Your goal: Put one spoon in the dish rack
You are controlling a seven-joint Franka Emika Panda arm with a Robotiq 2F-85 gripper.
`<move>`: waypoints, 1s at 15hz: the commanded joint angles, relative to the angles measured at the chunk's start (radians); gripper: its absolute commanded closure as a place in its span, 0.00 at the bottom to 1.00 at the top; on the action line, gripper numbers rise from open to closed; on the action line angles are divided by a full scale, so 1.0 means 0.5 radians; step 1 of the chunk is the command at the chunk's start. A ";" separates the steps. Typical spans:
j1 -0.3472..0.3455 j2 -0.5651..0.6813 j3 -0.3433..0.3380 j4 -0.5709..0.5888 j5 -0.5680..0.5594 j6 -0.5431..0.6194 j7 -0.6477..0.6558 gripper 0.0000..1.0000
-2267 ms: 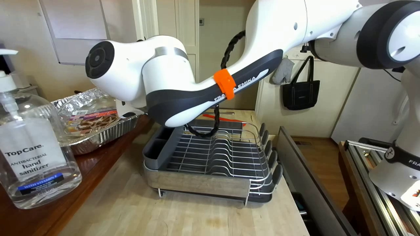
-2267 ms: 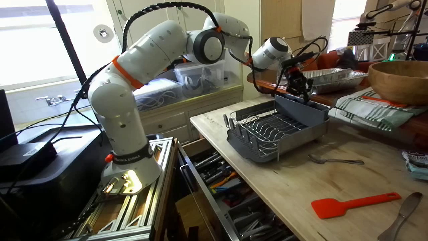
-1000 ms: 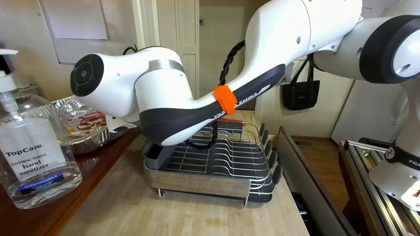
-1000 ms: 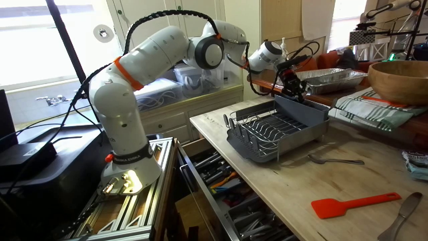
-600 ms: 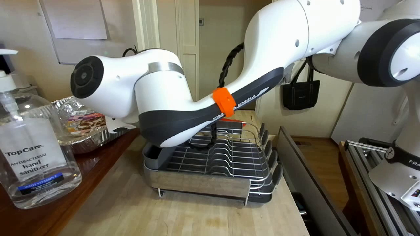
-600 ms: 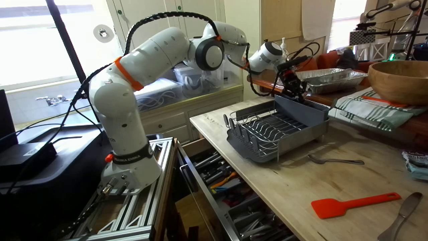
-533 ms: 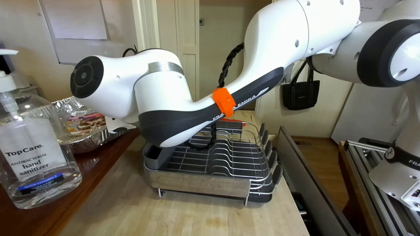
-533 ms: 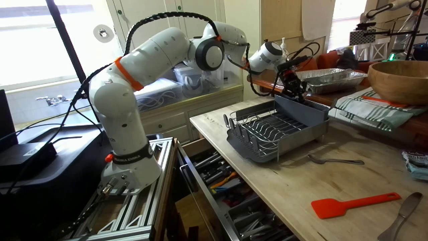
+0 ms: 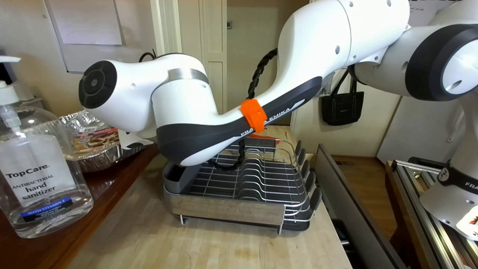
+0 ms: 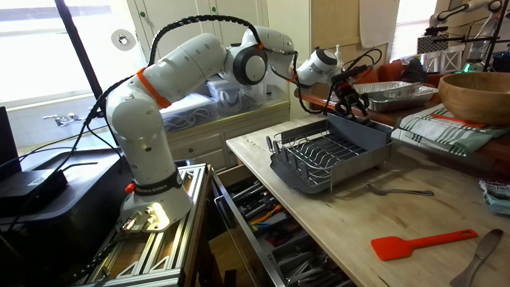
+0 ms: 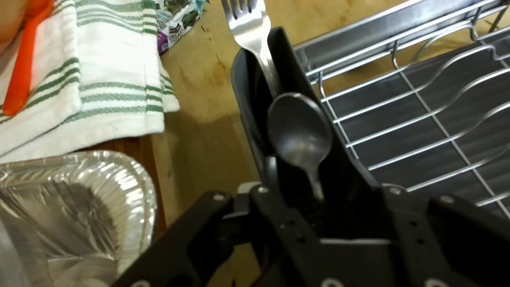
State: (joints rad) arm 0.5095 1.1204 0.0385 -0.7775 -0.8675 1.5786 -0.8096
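Note:
A metal spoon stands bowl up in the grey cutlery holder in the wrist view. Its lower handle is lost in the dark of the holder. My gripper is open, its fingers spread wide apart on either side of the spoon, not touching it. In an exterior view the gripper is low over the holder with its fingers apart. The dish rack of silver wires in a dark grey tray holds this holder along one side. The arm hides the gripper and the spoon in an exterior view.
A fork leans in the holder. Foil trays stand close beside the gripper. A spoon-like utensil, a red spatula and a knife lie on the table. A sanitizer bottle and an open drawer flank it.
My arm has moved slightly sideways over the cutlery holder. Since half a second ago the fingers have spread open, with the arm almost still, and the foil tray beside them has shifted slightly.

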 commanded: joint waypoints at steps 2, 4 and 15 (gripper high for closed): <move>0.025 0.086 -0.042 0.140 -0.005 -0.013 -0.041 0.13; 0.026 0.088 -0.049 0.155 0.000 -0.004 -0.042 0.01; 0.038 0.059 -0.027 0.181 0.118 -0.206 0.218 0.00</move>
State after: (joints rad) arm 0.5181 1.1275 0.0270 -0.7426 -0.8510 1.5373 -0.7546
